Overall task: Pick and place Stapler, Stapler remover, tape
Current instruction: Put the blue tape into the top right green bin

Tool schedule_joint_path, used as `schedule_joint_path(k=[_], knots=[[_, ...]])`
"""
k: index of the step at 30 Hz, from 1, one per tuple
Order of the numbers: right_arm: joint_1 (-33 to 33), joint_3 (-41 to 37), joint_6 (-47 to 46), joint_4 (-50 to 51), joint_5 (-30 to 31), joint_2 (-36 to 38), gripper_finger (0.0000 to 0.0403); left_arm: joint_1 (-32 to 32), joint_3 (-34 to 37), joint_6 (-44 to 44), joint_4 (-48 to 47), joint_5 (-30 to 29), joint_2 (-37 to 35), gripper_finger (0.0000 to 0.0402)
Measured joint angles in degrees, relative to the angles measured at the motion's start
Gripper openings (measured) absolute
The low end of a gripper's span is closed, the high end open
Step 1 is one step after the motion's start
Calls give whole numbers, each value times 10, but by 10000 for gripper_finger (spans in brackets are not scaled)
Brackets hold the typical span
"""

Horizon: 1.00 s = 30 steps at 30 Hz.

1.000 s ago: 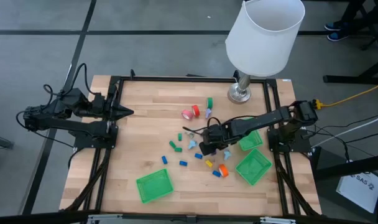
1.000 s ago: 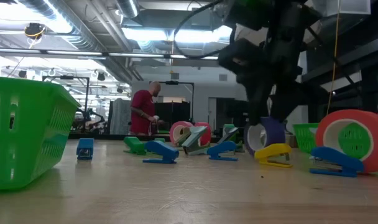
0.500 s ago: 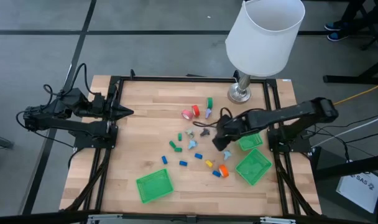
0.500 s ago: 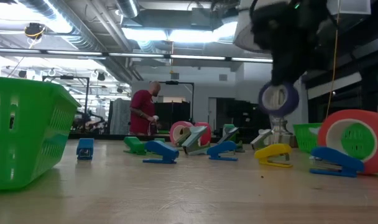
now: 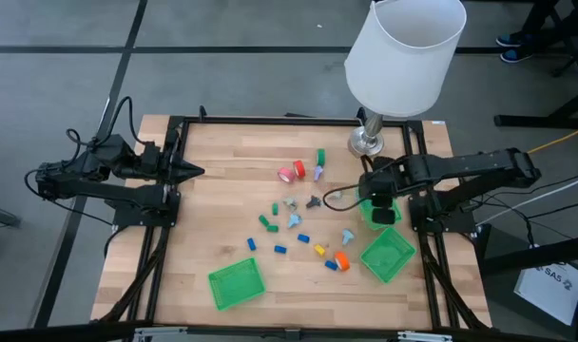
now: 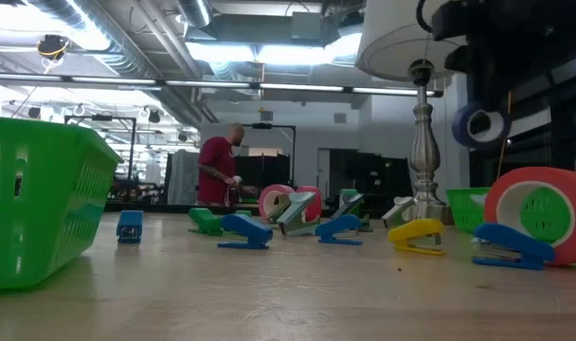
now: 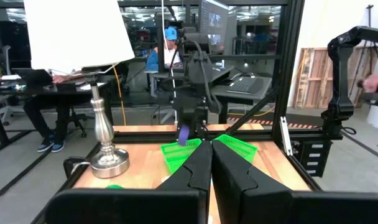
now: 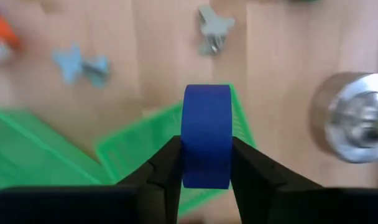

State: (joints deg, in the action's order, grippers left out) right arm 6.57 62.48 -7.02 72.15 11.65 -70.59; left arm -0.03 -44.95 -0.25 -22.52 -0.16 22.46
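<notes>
Wooden bench (image 5: 213,190) carries scattered staplers, removers and tape rolls at its centre. Right claw (image 8: 205,163) hangs above the green basket (image 5: 382,217) by the right edge, just in front of the lamp base (image 5: 367,144), its fingers closed on a blue tape roll (image 8: 206,134) held clear of the surface. Left claw (image 5: 189,172) waits at the left edge, fingers pressed together, holding nothing.

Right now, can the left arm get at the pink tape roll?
Probably yes. The left gripper waits at the table's left edge, fingers shut, and bare wood lies between it and the pink tape roll; it must open first.
</notes>
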Motion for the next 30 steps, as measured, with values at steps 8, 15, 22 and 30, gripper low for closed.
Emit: schedule_joint_path(k=[8,15,22,30], knots=[[-38,0,142,24,44,-25,106,0,0,0,0,0,0,7],[-79,0,156,23,41,-45,115,0,0,0,0,0,0,8],[-99,-42,180,-13,-7,-47,104,0,0,0,0,0,0,6],[-105,-104,165,-41,-7,-47,121,0,0,0,0,0,0,7]])
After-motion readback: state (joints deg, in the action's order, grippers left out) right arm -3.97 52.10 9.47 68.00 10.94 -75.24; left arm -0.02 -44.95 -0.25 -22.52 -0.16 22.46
